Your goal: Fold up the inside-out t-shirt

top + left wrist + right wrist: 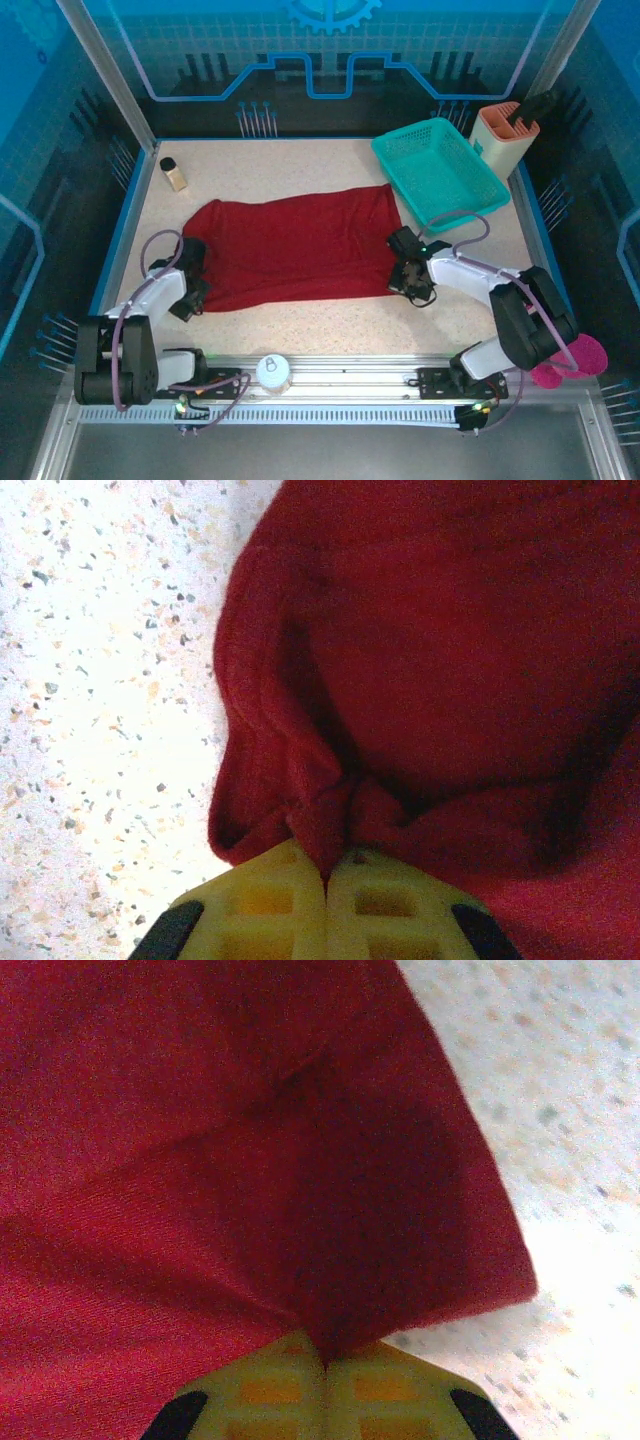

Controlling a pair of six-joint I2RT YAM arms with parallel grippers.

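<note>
The dark red t-shirt (300, 250) lies spread flat across the middle of the speckled table (330, 330), its long side running from 9 to 3 o'clock. The teal mesh basket (440, 170) sits just beside its 1 o'clock corner; whether the two touch cannot be told. The left gripper (327, 865) is pinched tight on cloth at the shirt's 8 o'clock corner, and its wrist view shows the hem gathered into pleats right at the yellow tips. The right gripper (325, 1352) is likewise clamped on the fabric at the 4 o'clock corner, where a flat flap of cloth runs into its closed tips.

The cloth looks light, soft and limp — it will likely sag between the two holds rather than keep any shape. A thin pinch may catch one layer only, or slip if pulled hard. Corners and hems seem the best places to take hold, since the seam gives the fingers some bulk. Lifting both ends evenly, with the span kept taut, should carry the near edge toward 12 o'clock without wrinkling.
</note>
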